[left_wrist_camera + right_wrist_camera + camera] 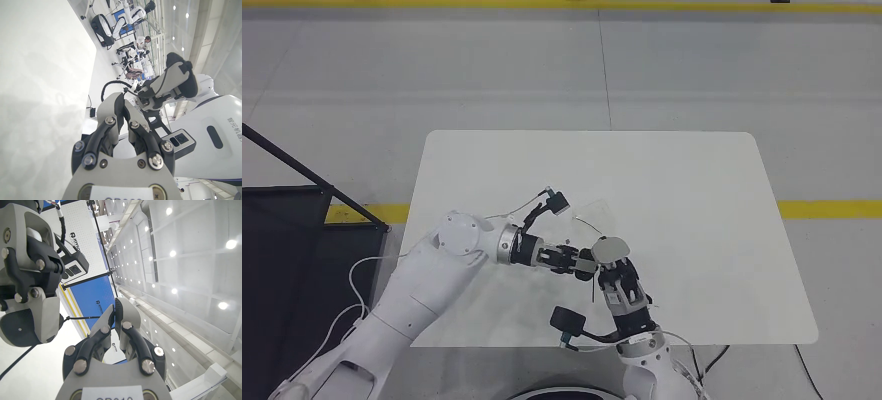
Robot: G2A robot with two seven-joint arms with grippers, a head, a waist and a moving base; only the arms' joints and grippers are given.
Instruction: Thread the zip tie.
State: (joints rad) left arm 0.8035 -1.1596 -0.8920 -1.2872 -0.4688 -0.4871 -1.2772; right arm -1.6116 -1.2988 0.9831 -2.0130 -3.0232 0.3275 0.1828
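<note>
White table (692, 200) on a grey floor (542, 70) crossed by a yellow line (832, 208); a black panel (282, 260) stands off the table's left side.

Top view: both arms meet above the table, close to its near edge and about midway along it. One arm enters over the near left corner, the other over the near edge.

Left gripper (122, 100): jaws clenched on one end of the black zip tie (85, 317), with the tie's small square head (124, 89) sitting just beyond the fingertips.

Right gripper (114, 310): jaws pinched together on the other end of the strap, which enters between its two ribbed pads (118, 313).

Between the two grippers the strap runs as a short, nearly straight span, lifted off the table. The grippers are just beside each other, fingertips facing. In the left wrist view the right gripper's fingers meet the strap some way from the head. Whether the strap's tip passes through the head cannot be told.

Right wrist view, background: a high ceiling with rows of round lights (173, 253) and a blue wall panel (88, 292).
</note>
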